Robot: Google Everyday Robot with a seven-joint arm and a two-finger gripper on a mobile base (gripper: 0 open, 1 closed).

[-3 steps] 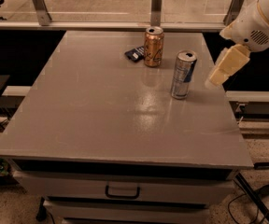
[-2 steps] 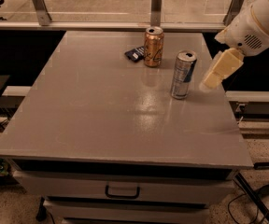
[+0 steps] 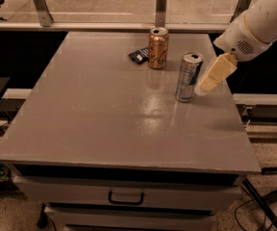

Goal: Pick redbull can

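Upright on smooth, glossy grey counter (image 3: 105,124): slim silver-blue metal redbull can (image 3: 188,77), just beside cream, blocky end effector (image 3: 207,83). Cannot tell whether open or closed.

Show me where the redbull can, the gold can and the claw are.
redbull can (image 3: 188,78): camera view, middle of its side.
gold can (image 3: 157,49): camera view, middle of its side.
claw (image 3: 208,82): camera view, near its tip, close beside the redbull can.
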